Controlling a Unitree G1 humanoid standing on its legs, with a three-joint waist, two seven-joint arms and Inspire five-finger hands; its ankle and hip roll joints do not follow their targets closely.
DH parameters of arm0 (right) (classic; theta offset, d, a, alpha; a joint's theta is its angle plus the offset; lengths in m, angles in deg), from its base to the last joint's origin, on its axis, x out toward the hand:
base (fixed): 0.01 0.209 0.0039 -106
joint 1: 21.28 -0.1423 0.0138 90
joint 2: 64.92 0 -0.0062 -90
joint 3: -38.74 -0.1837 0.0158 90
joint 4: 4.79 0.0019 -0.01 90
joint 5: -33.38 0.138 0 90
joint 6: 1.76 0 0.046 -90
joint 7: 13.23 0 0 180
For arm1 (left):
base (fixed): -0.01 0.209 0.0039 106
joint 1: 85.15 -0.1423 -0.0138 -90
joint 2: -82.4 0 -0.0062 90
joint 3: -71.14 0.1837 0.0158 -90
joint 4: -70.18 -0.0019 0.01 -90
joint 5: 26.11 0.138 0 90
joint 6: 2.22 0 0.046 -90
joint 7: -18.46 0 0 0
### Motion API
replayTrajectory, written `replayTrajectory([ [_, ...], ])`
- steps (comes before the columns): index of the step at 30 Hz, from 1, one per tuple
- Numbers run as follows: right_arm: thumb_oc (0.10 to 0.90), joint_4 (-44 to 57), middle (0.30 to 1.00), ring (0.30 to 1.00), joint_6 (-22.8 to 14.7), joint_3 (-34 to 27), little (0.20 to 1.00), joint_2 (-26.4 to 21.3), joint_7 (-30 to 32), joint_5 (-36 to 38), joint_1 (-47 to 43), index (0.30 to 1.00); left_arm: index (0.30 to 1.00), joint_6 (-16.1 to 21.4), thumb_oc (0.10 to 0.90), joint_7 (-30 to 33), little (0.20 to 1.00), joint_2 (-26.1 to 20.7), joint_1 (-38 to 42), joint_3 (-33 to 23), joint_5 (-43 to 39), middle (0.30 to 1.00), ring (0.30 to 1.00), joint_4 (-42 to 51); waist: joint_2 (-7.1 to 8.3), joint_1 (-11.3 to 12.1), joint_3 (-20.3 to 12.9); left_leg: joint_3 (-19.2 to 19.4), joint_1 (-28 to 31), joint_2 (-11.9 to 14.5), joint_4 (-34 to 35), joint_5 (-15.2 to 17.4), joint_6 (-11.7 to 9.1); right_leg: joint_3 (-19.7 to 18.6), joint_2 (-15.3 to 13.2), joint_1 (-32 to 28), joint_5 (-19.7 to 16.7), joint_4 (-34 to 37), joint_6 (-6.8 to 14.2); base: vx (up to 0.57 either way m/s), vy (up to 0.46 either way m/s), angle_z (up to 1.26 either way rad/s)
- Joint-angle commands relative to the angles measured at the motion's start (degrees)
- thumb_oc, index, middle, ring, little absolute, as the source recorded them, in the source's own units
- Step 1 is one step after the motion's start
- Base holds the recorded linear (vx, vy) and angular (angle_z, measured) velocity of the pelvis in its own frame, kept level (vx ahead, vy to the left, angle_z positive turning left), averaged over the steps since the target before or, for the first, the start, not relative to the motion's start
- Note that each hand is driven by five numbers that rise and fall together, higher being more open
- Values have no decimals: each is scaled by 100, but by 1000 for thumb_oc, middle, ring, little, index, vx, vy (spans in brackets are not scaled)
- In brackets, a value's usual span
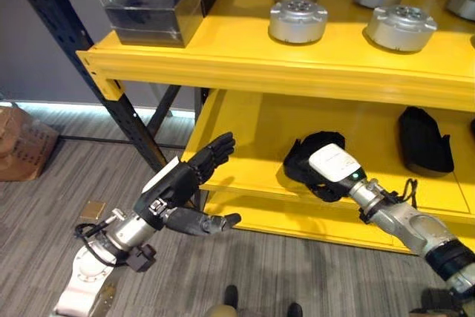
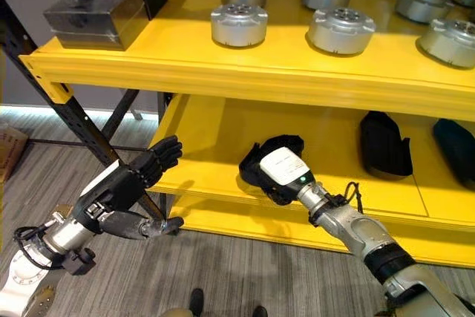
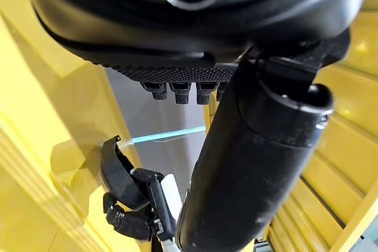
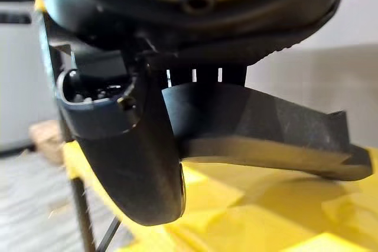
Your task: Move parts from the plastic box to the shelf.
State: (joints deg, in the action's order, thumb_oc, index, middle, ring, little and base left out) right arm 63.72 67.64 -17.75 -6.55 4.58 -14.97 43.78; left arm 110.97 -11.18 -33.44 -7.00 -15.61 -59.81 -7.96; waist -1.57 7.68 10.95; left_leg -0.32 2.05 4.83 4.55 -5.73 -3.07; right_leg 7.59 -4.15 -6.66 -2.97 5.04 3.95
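Presently right hand (image 1: 335,165) clasps a curved matte-black part (image 1: 312,155) just above the lower yellow shelf (image 1: 245,128) near its front edge; left hand (image 1: 182,183) is open, empty.

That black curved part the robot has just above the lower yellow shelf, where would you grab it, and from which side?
I would take the black curved part by its near edge, coming from the open front of the lower shelf. It is held low and tilted there with the upper shelf above it, so reaching down from above looks blocked. The right hand already has it that way, thumb under, fingers over; the left hand is open.
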Motion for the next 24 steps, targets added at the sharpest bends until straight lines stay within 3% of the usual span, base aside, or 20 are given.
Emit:
replayTrajectory([
  [1, 400, -152, 300, 300, -190, 146, 300, -173, 329, 47, -1024, 300, 1000, 416, 900, -143, 1000, -148, 461, 92, -501, 1000, 1000, 204, 209, 80, -363, 198, 136, 276, -299, 503, -168, 402, -324, 113, 256, -229, 78, 66, -62, 1],
  [9, 400, -908, 300, 300, -399, 670, 300, -379, 647, -325, -1639, 300, 1000, 617, 900, -290, 1000, -255, 735, 223, -665, 1000, 1000, 6, 55, 183, 30, 98, -343, 268, -426, 454, -186, 377, -321, 647, 273, -440, 63, -86, -65, 1],
  [15, 400, -1579, 300, 300, -105, 1014, 300, -555, 954, -516, -1903, 300, 1000, 825, 900, -336, 1000, -283, 921, 282, -794, 1000, 1000, -92, -39, 200, 445, 34, -676, 279, -370, 283, -189, 313, -256, 996, 179, -432, 49, -125, -75, 1],
  [24, 400, -1960, 300, 300, 17, 1007, 300, -673, 1103, -550, -2010, 300, 1000, 834, 900, -320, 1000, -390, 1001, 312, -733, 1000, 1000, -93, -65, 180, 628, 70, -821, 328, -379, 194, -223, 301, -242, 1122, 115, -401, 55, -40, -52, -1],
])
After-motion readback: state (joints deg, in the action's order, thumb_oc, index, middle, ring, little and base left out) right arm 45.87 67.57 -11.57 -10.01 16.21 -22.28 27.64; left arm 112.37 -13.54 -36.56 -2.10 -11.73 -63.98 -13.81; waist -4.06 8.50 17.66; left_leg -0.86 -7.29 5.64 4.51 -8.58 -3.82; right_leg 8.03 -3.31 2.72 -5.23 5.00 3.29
